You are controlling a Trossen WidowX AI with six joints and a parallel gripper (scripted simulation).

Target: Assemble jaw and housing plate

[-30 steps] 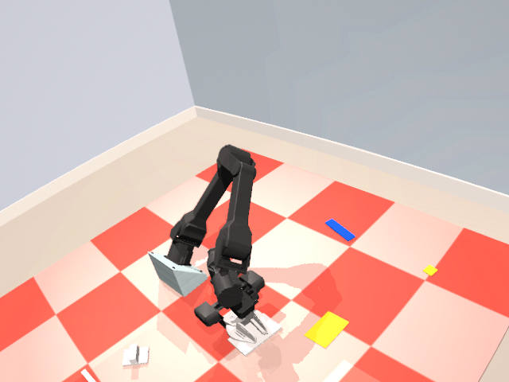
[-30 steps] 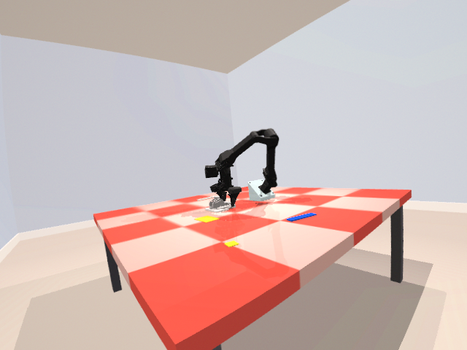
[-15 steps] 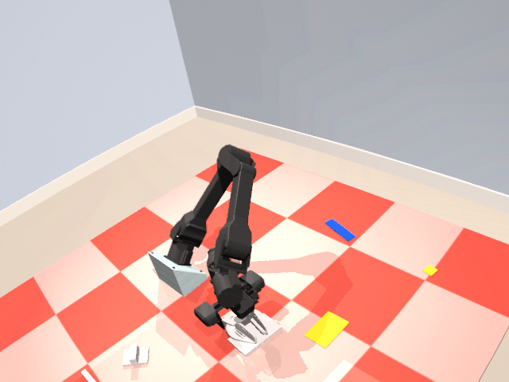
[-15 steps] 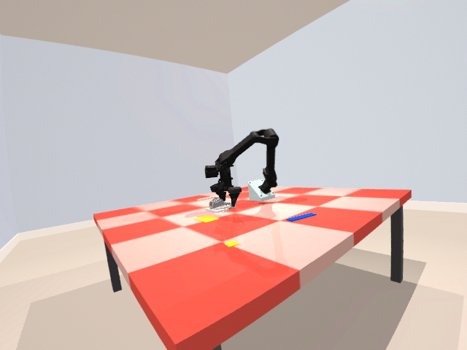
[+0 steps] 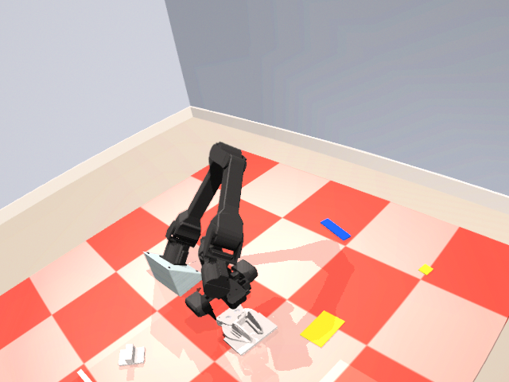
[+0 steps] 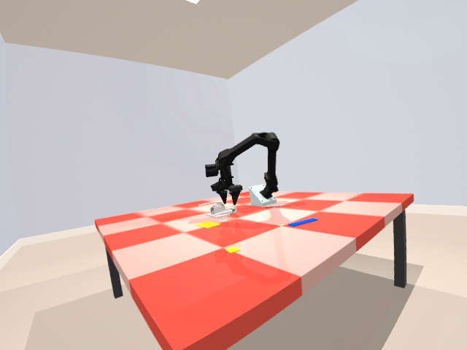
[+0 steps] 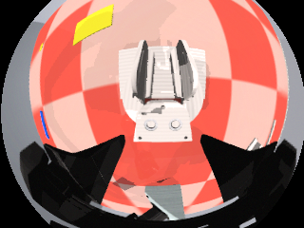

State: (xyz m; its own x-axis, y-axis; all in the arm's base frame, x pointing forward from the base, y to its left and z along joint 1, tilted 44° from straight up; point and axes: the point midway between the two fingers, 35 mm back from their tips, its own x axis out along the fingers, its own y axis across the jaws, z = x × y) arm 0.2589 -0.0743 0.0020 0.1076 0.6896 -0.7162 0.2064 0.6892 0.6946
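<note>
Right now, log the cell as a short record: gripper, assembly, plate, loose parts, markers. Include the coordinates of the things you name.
gripper: jaws [image 6: 230, 203] [image 7: 162, 139] open, nothing between them, raised above the table
assembly: white gear-and-jaw mechanism [image 5: 250, 331] [image 6: 222, 211] [image 7: 162, 76] on the table
housing plate: small plate [image 7: 162, 134] on the assembly, two round stub ends showing through; full seating cannot be told
loose part: small white block [image 5: 131, 355], apart from the assembly
markers: large yellow [image 5: 322, 328] [image 6: 208, 224] [image 7: 94, 25], small yellow [image 5: 425, 269] [image 6: 232, 249], blue [image 5: 335, 228] [image 6: 303, 222]

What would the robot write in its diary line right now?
gripper: open, empty | white assembly: on table, plate over two stubs | level: cannot tell
</note>
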